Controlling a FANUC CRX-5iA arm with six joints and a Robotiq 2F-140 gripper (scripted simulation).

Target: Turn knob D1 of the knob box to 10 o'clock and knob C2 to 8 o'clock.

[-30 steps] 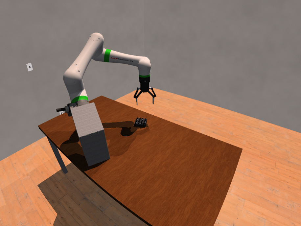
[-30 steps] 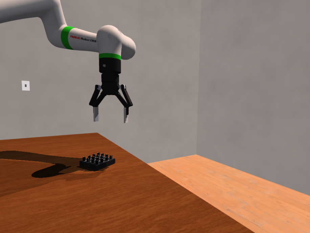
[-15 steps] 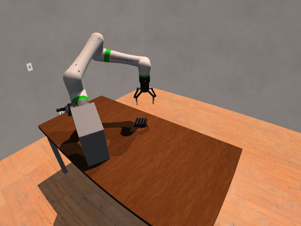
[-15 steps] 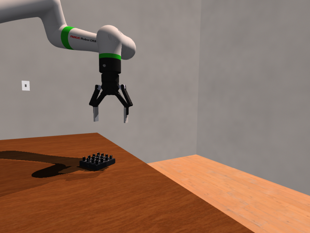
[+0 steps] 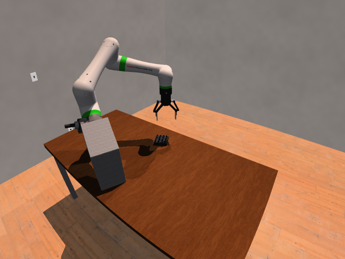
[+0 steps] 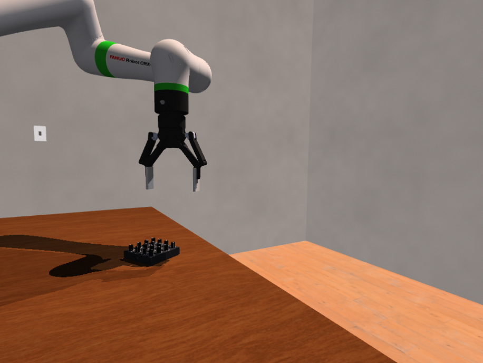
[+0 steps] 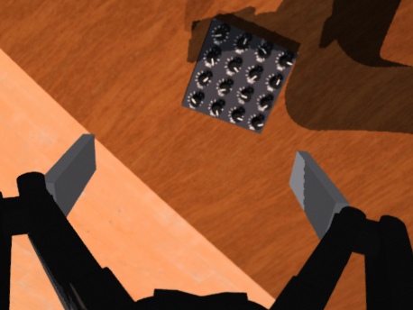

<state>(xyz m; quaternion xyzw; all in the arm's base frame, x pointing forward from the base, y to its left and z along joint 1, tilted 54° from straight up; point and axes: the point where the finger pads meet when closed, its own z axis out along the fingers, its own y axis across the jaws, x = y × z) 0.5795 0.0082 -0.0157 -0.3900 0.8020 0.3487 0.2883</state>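
Note:
The knob box [image 5: 161,140] is a small black box with four rows of black knobs, each with a white line. It stands on the brown table near its far edge; it also shows in the exterior view [image 6: 152,251] and, turned at an angle, at the top of the wrist view [image 7: 240,74]. The printed names and the socket side are too small to read. My gripper [image 5: 166,113] hangs high above the table, a little beyond the box, fingers pointing down. It is wide open and empty in the exterior view [image 6: 171,182] and in the wrist view [image 7: 194,176].
A grey block [image 5: 103,153], in front of the arm's base, stands on the table left of the box. The table's far edge [image 7: 135,185] runs under the gripper, with orange wood floor [image 6: 351,289] beyond it. The arm's dark shadow lies beside the box [image 6: 74,265].

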